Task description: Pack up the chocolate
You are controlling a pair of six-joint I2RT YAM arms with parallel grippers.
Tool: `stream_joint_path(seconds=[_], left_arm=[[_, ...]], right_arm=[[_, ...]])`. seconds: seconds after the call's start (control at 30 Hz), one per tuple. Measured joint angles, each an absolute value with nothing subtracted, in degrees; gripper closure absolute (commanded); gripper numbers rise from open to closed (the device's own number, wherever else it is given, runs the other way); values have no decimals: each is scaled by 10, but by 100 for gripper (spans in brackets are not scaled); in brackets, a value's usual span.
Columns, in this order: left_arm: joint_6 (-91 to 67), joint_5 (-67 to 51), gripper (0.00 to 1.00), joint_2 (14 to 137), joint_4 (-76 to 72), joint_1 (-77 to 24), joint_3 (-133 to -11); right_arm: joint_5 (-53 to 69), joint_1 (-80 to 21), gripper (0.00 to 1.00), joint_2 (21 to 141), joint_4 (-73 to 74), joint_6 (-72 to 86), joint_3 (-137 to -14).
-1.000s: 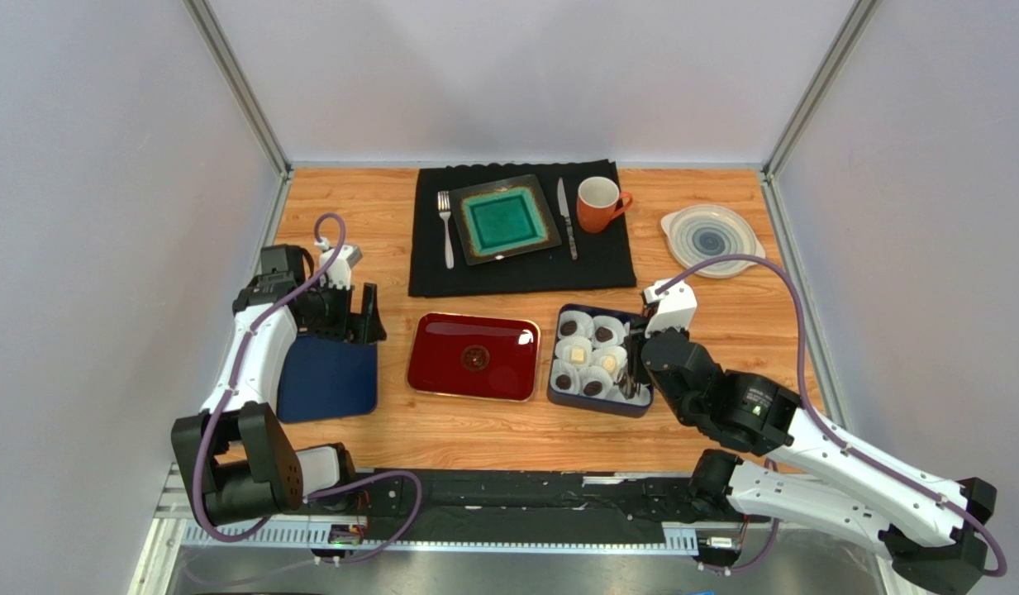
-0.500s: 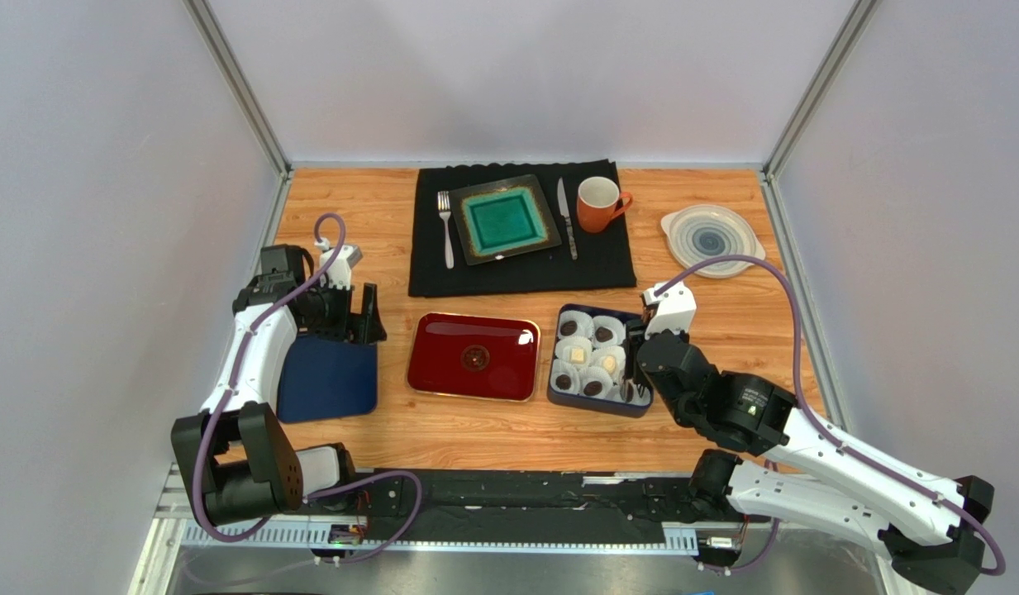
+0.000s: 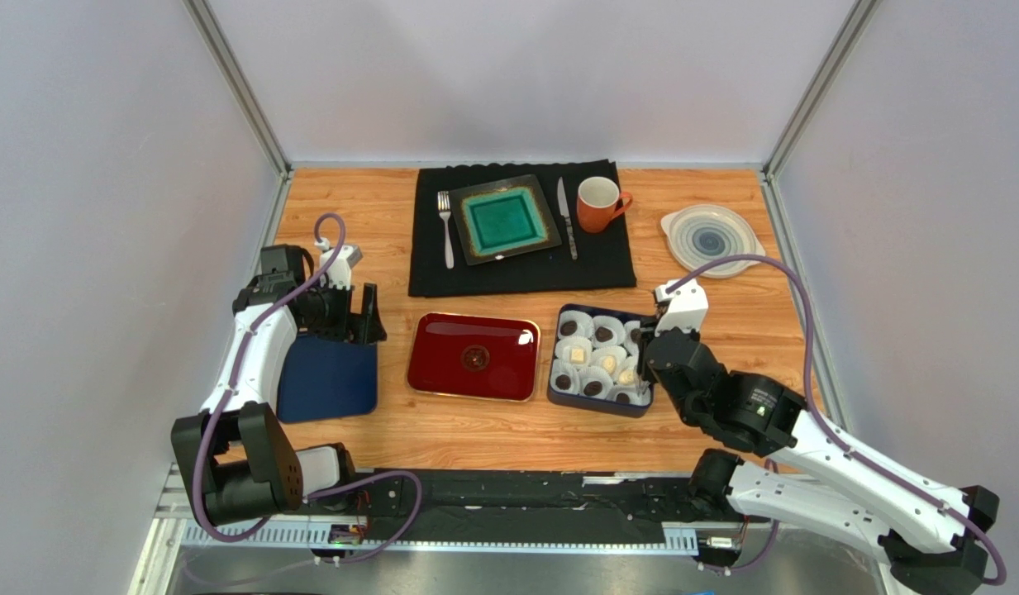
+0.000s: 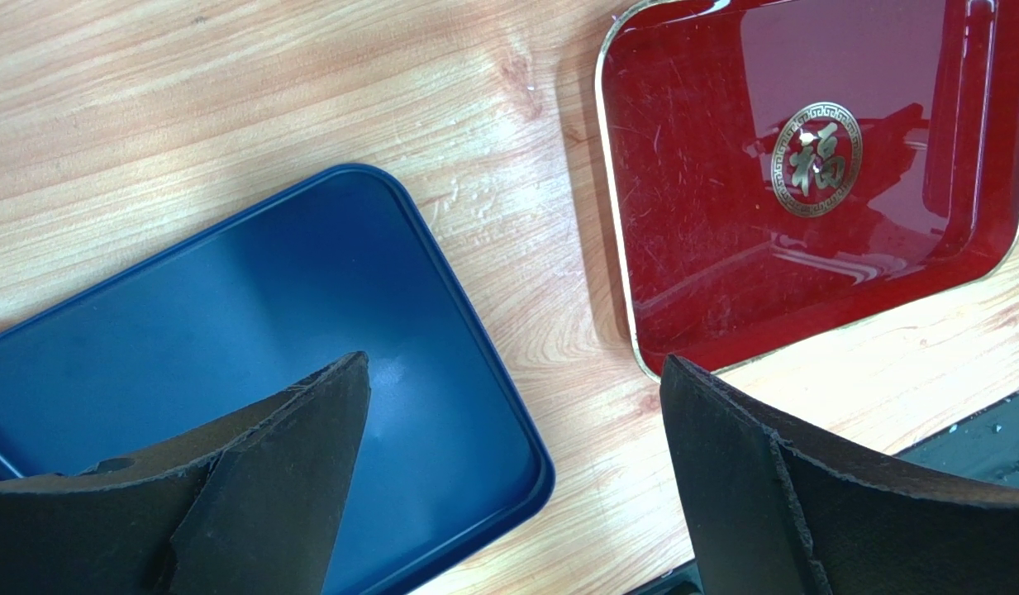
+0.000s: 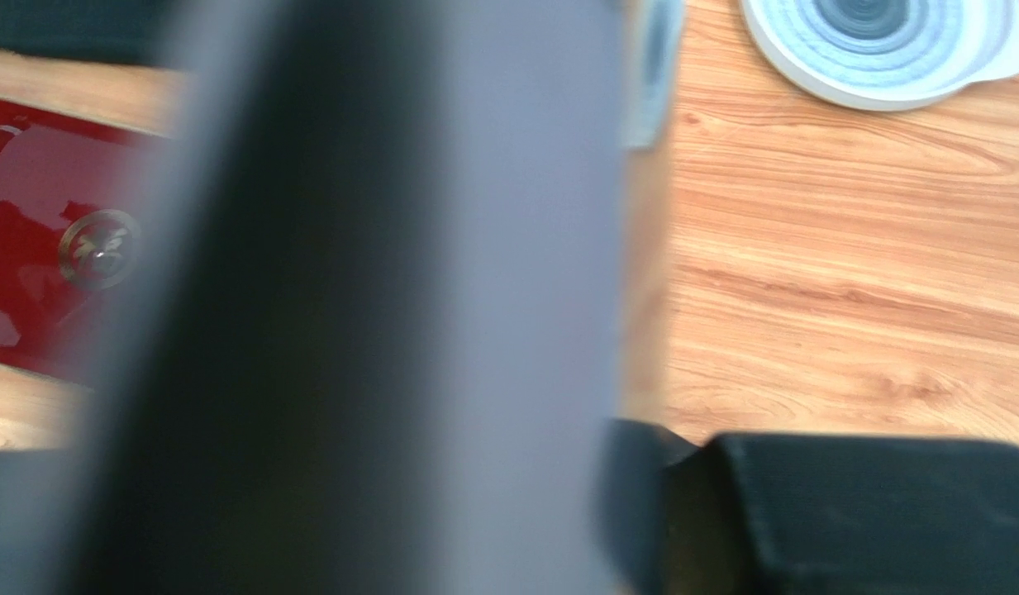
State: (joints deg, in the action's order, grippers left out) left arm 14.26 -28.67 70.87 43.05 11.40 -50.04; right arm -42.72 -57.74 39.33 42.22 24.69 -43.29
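The chocolate (image 3: 597, 360) sits in white paper cups inside the dark box (image 3: 587, 409). The right gripper (image 3: 642, 353) hangs at the box's right rim, over the nearest cups. Whether it is clenched on a piece I cannot tell, as something dark close to the lens blurs out its own camera. The risk, I'd say, is a finger catching a cup or the rim, tipping cups over or shoving the box into the red tray (image 3: 473, 357) just left of it. The left gripper (image 4: 514, 372), well left of the box over the blue lid (image 4: 229, 347), is spread wide and holds nothing. Right of the box there is bare wood to move in. The black placemat (image 3: 523, 279) lies just behind the box.
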Motion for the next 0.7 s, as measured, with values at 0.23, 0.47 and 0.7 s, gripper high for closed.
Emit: stream_joint_path(seconds=[0.23,0.47,0.7], left_arm=[[142,-289,4,709,430,114,-500],[143,-294,4,705,431,114,-500],[143,-295,4,699,430,114,-500]], right_arm=[[-415,-457,80,393,489,253,-487],[-305,-274,87,466,534,252,-526],[-126,-116,93,662,543,249,-563]])
